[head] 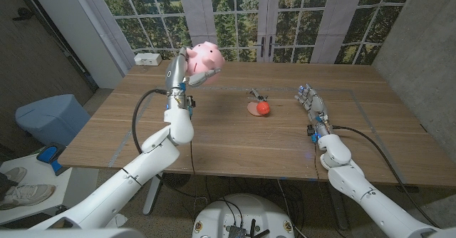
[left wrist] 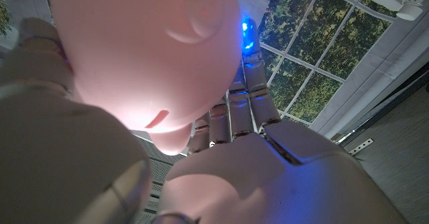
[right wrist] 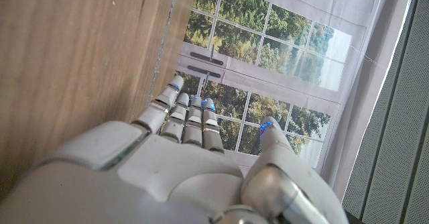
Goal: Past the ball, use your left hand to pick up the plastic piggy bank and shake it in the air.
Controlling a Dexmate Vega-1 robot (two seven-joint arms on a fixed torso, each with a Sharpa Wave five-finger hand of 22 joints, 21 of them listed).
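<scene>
Piggy bank aloft in the left hand

Piggy bank, pink and plastic, is up in the air above the far left part of the worktop, well clear of the wood. The left hand grips it from below and behind, arm raised steeply, which gives room to shake it without striking anything. In the left wrist view the bank's rounded pink body sits right against the fingers, wrapped close, a hold snug enough that a shake should not throw it loose, as far as one can judge.

Near the worktop's middle lies the small red ball on a flat tan disc, with a small metal item just behind it; they are well apart from the raised bank.

The right hand waits over the right side of the worktop, holding nothing, fingers straight and close together, standing on its edge beside the wood. Kept there, it stays out of the left arm's way.

The lift looks done; the shaking is the part in hand.
</scene>
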